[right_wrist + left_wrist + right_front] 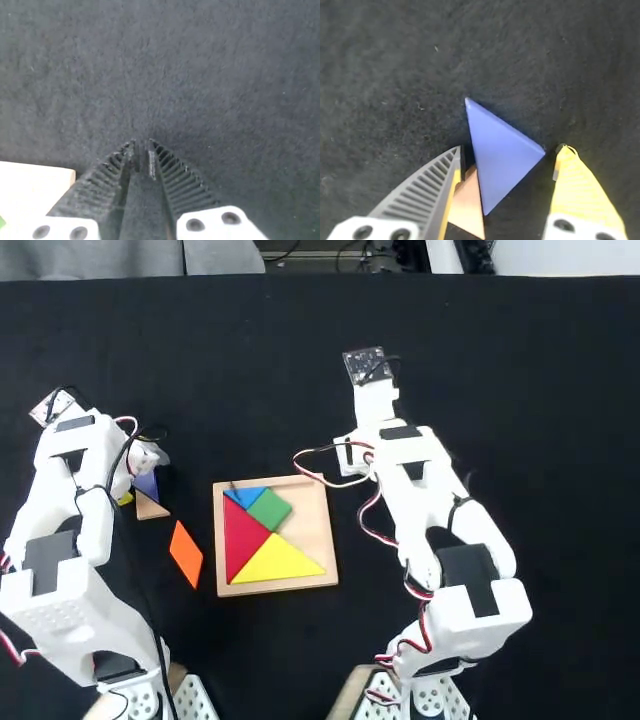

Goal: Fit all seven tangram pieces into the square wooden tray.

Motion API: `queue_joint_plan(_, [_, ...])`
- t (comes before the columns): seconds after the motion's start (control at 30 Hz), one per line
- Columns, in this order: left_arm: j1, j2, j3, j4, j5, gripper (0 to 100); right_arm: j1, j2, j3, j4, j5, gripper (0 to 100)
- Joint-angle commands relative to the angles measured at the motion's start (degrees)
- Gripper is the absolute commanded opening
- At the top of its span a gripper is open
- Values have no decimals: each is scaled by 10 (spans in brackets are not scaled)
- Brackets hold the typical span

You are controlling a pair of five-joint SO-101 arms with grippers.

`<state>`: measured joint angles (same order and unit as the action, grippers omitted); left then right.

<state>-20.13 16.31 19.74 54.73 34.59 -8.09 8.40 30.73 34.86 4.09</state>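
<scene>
- High view first: the square wooden tray (314, 520) is seen flat on the black desk (520, 390), roughly between the two arms.
- Four pieces are laid in it. A blue triangle (245, 495) is tucked into the far-left corner, with a green square (270, 508) right beside it. A big red triangle (238, 538) is set along the left side and a big yellow triangle (275, 563) along the near side. The right-hand strip of the tray is left as bare wood.
- Three pieces are out on the desk, all left of the tray. An orange parallelogram (186, 553) is parked near the tray's left edge, not touching it. A tan triangle (151, 506) and a purple triangle (146, 484) are found further left, right at the left arm's wrist.
- Left wrist view: the left jaws are held apart, straddling the purple triangle (500, 152). The grey finger (430, 190) is on one side and the yellow finger (575, 185) on the other. Whether either finger is actually touching the piece can't be told.
- The tan triangle (467, 210) is seen right up against one edge of the purple one, tucked in by the grey finger.
- Right wrist view: the right jaws are closed together on nothing, over bare desk. One corner of the tray (30, 185) is caught just beside them.
</scene>
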Motion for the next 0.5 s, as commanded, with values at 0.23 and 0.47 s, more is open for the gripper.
queue_joint_plan(0.23, [-20,1,-33,-4,53,295,-9,-5,-15,-7,6,36])
queue_joint_plan(0.47, [-19,1,-29,-4,49,211,-9,-5,-15,-7,6,36])
